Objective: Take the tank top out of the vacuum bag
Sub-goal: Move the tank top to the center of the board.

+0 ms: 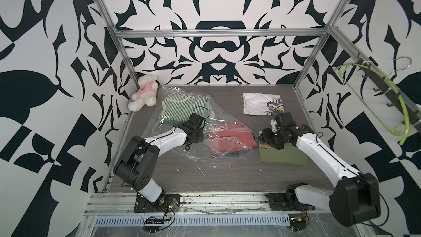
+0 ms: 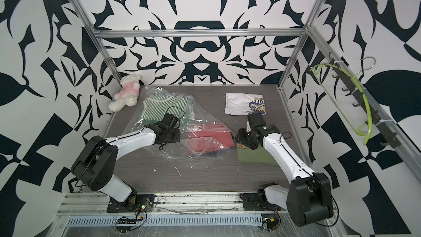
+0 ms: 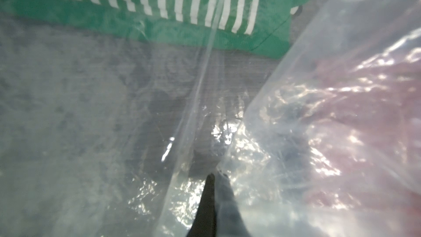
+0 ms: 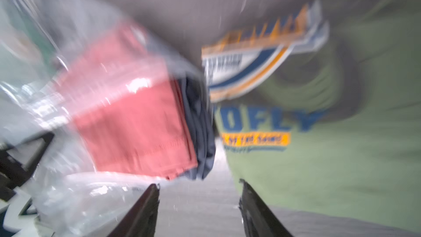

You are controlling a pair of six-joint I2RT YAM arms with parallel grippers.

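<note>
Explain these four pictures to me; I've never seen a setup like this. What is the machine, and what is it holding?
Two white robot arms, left and right, stand at the near edge of a table, each ending in a two-fingered tool. Two pictures look down from overhead, nearly the same view; the other two come from cameras on the arms' wrists. On the table lie a clear plastic bag with a red garment and a striped garment under its film, an olive shirt, a white shirt and a plush toy. The left tool is shut and seems to pinch the bag's film. The right tool is open and empty, close to the red garment.
</note>
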